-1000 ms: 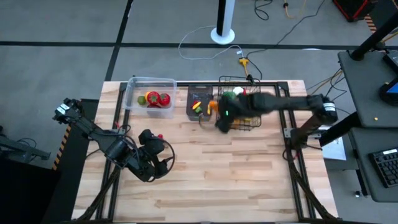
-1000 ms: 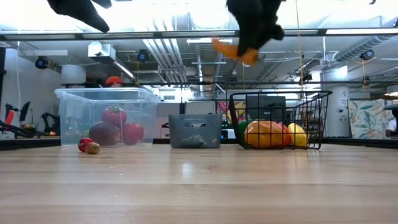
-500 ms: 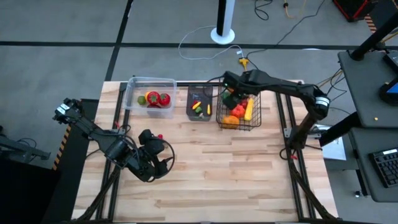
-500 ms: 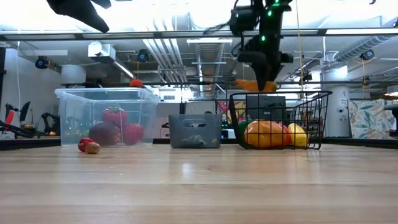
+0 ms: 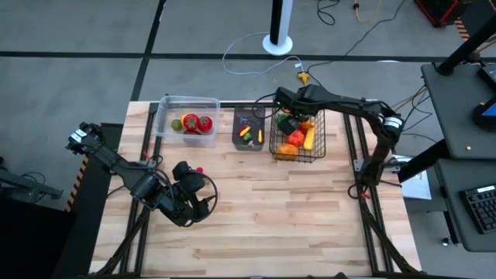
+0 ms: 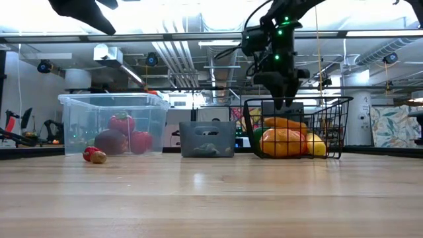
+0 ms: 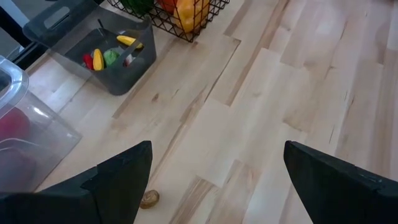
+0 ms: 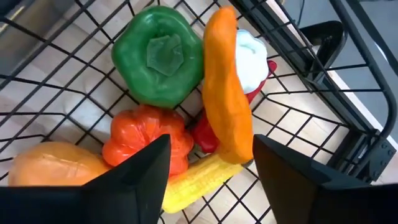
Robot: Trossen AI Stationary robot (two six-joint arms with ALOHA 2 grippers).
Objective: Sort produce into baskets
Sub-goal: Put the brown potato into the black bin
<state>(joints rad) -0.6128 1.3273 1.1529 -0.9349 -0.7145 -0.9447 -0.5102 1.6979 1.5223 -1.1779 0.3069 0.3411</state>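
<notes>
Black wire-mesh basket (image 8: 348,124): green pepper (image 8: 158,56), orange carrot (image 8: 227,87), white garlic (image 8: 252,59), orange-red pumpkin (image 8: 146,140), yellow corn (image 8: 193,183). Dark grey bin (image 7: 93,56): yellow, red, green bits. Clear tub (image 5: 186,124): red tomatoes. Table (image 5: 294,217): pale wood planks.

a lab: exposed ceiling pipes (image 6: 192,56), floor cables (image 5: 256,50).

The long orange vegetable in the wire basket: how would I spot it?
Find the black wire-mesh basket, rightmost of the three containers. Under the right gripper, the orange carrot lies across the pile. It is long and slim, unlike the blocky green pepper beside it.
</notes>
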